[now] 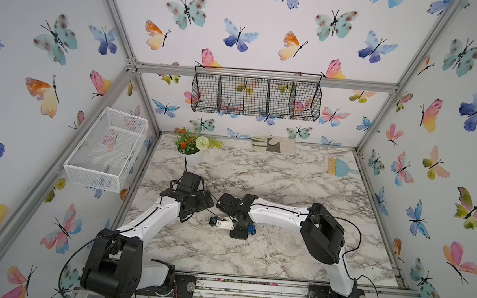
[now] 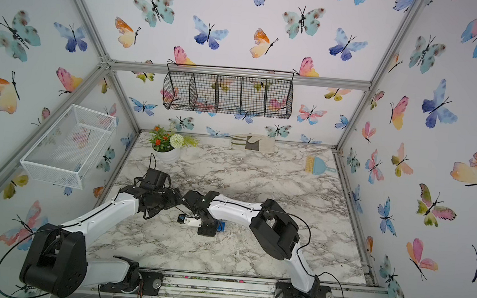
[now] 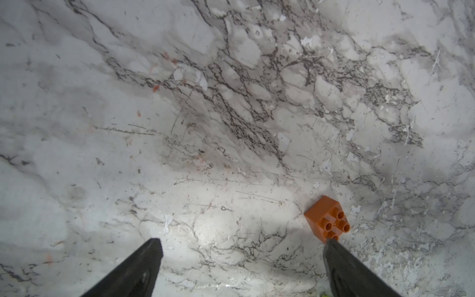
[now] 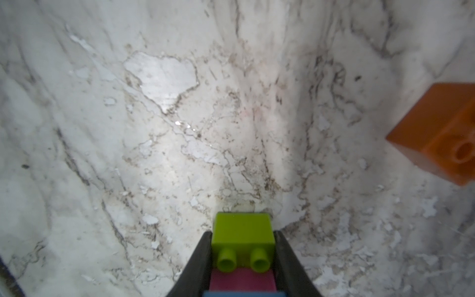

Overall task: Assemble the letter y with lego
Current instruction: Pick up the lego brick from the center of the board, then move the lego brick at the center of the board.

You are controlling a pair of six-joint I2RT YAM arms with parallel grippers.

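Now: right jaws clamped on green-pink-blue stack (image 4: 243,231); left jaws apart; orange brick (image 3: 326,219) loose, 4 studs.

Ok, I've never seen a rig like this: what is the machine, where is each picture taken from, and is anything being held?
This is a robot with two arms, the left arm and the right arm, fixed at the near edge of a marble table. Both top views look down on the whole booth, nearly alike. The other two pictures come from a camera on each wrist, looking past that arm's jaws. The right jaws are shut on a lime green brick joined to a pink brick and then a blue brick. The left jaws stand wide open and hold nothing; an orange brick lies loose on the table close to one of them. At the back are a flower pot and a blue brush.
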